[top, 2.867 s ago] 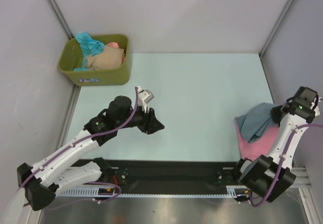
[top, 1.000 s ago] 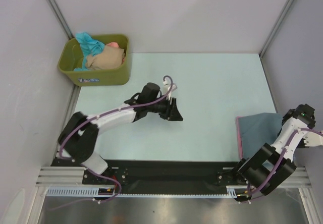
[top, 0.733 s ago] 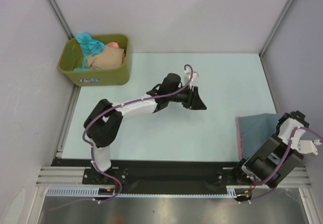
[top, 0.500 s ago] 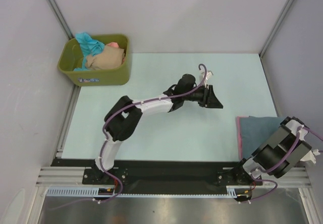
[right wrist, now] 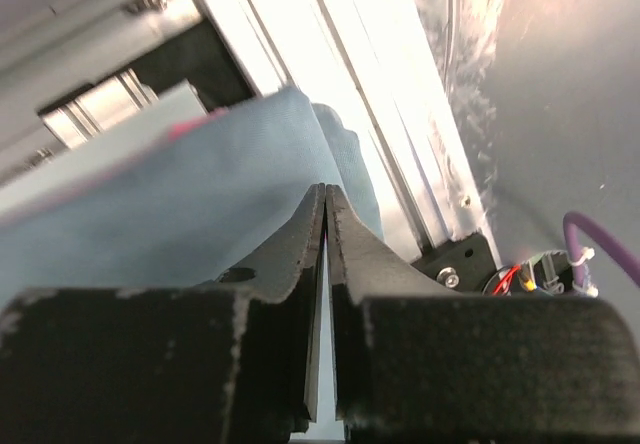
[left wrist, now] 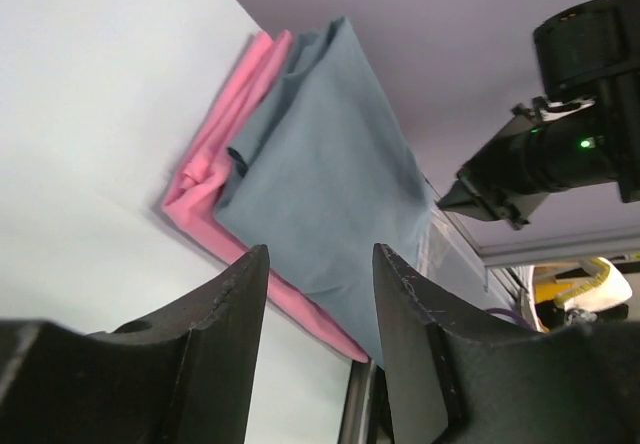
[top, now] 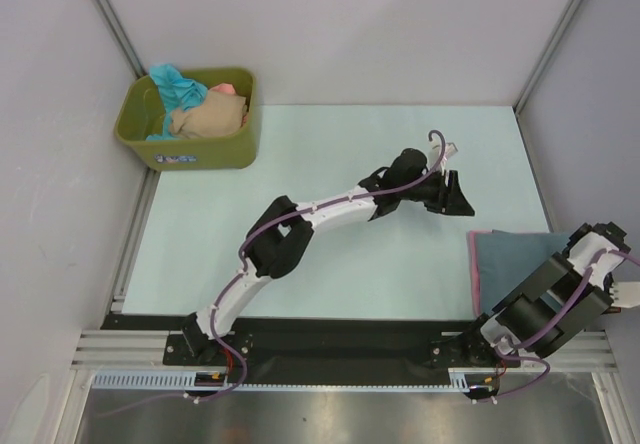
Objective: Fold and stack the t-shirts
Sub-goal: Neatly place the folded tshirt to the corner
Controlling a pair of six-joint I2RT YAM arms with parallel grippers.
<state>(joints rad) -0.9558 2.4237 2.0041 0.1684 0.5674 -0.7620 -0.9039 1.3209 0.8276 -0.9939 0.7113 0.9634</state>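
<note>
A slate grey-blue t-shirt (top: pixel 515 259) lies flat on a pink t-shirt (top: pixel 473 274) at the table's right edge. Both show in the left wrist view, grey-blue (left wrist: pixel 320 164) over pink (left wrist: pixel 215 169). My left gripper (top: pixel 458 199) is open and empty (left wrist: pixel 315 254), just left of and beyond the stack, pointing at it. My right gripper (right wrist: pixel 325 189) is shut, its tips at the near right edge of the grey-blue shirt (right wrist: pixel 150 204), with cloth on both sides of the tips. In the left wrist view it (left wrist: pixel 447 197) touches the shirt's corner.
An olive-green tub (top: pixel 200 151) stands at the far left with teal (top: pixel 175 84), beige (top: pixel 205 119) and salmon (top: pixel 226 89) shirts in it. Grey walls close the sides and back. A black and aluminium rail (top: pixel 330 344) runs along the near edge.
My left arm has swung from the left middle across to the stack at the right. My right arm has drawn back to the near right, and the crumpled grey-blue shirt now lies flat on the pink one.
</note>
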